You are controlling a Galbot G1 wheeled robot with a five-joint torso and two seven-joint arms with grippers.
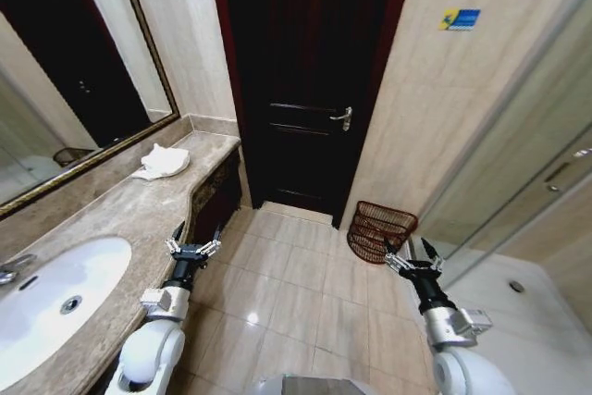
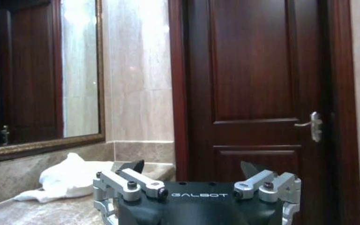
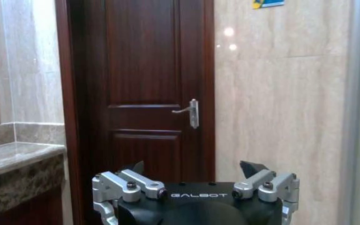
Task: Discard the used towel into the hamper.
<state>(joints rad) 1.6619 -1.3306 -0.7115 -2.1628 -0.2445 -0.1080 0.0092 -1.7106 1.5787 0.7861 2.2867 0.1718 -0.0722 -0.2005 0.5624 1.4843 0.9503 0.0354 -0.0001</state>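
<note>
A crumpled white towel (image 1: 162,162) lies on the marble counter near its far end, by the wall; the left wrist view shows the towel (image 2: 67,184) ahead of the fingers. The dark red-brown wire hamper (image 1: 380,230) stands on the tiled floor against the beige wall, right of the door. My left gripper (image 1: 193,248) is open, held low beside the counter's front edge, well short of the towel. My right gripper (image 1: 414,260) is open with nothing in it, just in front of and slightly right of the hamper.
A dark wooden door (image 1: 310,80) with a metal handle (image 1: 343,117) is shut straight ahead. The counter (image 1: 111,219) with a white sink (image 1: 51,298) runs along the left under a framed mirror (image 1: 65,62). A glass shower partition (image 1: 518,182) stands on the right. Tiled floor lies between.
</note>
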